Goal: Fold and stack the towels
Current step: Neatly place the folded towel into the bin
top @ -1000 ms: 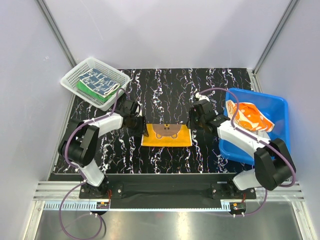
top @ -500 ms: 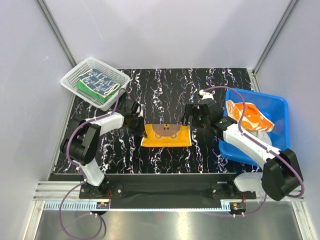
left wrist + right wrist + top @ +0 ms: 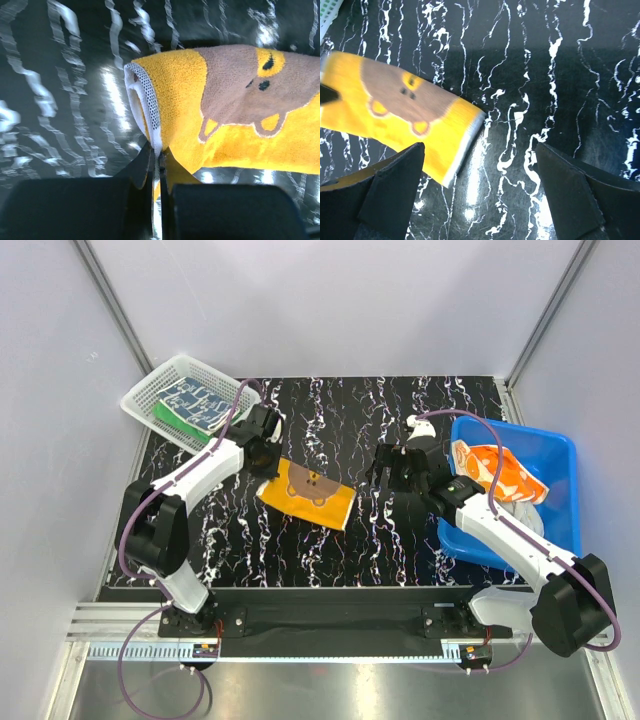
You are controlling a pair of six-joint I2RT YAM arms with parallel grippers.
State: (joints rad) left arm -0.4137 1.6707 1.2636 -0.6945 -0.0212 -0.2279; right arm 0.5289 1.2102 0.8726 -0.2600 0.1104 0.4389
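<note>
- The yellow towel [image 3: 305, 492] with the bear on it lies folded in the middle of the black marbled table [image 3: 340, 430]. It sits skewed, with its upper-left end running toward the left gripper.
- The right gripper [image 3: 395, 476] hangs just right of the towel with its jaws spread wide and nothing in them, clear of the cloth. I'd leave it parked there for this step.
- The left gripper [image 3: 156, 167] is clamped tight on the towel's left edge, and the wrist view shows the folded edge pinched between the fingers. It looks like both layers are caught, but that view is blurry, so I wouldn't swear to it.
- My read of the step in hand is getting the folded towel over to the stack. Holding it by one edge lets the rest trail, so lift before swinging or the fold may drag open on the table.
- On the right, the orange towel [image 3: 495, 472] sits crumpled in the blue tub [image 3: 560, 455], not yet folded.
- Far left, the basket [image 3: 150, 377] holds the navy towel [image 3: 195, 402] on top of the green towel [image 3: 170, 420]. Come in above the rim, lay the bear towel flat on the navy one, and let go only once it rests.
</note>
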